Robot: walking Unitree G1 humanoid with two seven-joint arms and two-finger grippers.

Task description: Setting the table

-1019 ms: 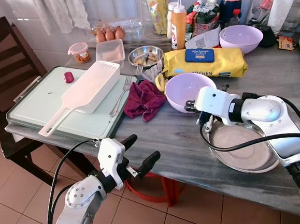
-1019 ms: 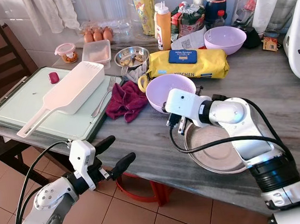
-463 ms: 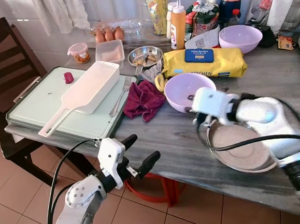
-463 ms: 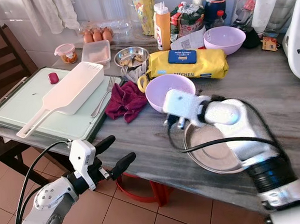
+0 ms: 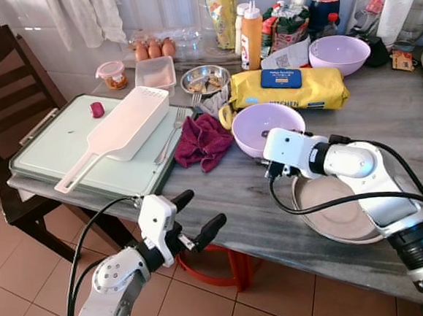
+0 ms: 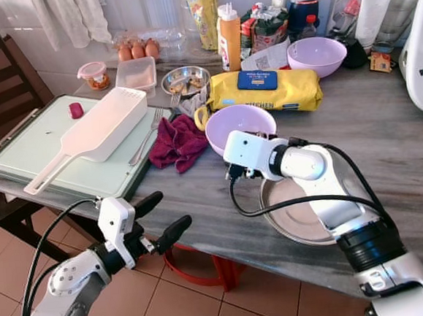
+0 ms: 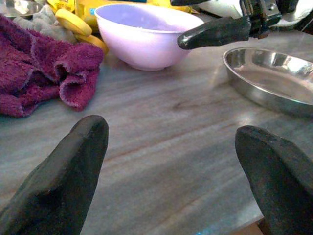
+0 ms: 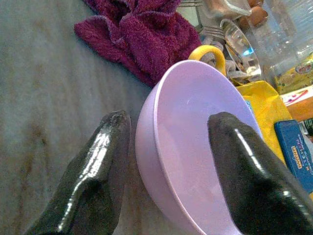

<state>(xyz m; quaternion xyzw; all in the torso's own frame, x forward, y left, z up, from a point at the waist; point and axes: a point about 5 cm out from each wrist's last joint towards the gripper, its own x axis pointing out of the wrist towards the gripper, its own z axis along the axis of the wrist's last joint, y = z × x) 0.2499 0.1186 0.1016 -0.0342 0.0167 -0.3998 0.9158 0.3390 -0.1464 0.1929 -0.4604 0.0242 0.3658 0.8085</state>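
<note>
From the head views, the right tool [image 5: 269, 169] sits at the near rim of the lilac bowl [image 5: 266, 126] on the grey desk [image 5: 222, 201], between the maroon cloth [image 5: 203, 139] and the steel plate [image 5: 340, 210]. To take the bowl well, it seems best to keep one finger inside the rim and one outside, close squarely, then lift straight up so the bowl does not knock the plate touching distance away. The yellow wipes pack [image 5: 286, 88] lies just behind, and a fork [image 5: 171, 132] rests beside the cloth on the tray [image 5: 50, 152].

In the left wrist view, the left tool [image 7: 171, 171] is spread wide and empty, held off the desk's front edge, facing bowl and plate.

In the right wrist view, the right tool's fingers [image 8: 93, 176] are apart and straddle the bowl's wall without yet pinching it; the yellow ring [image 8: 208, 51] lies just beyond.
</note>
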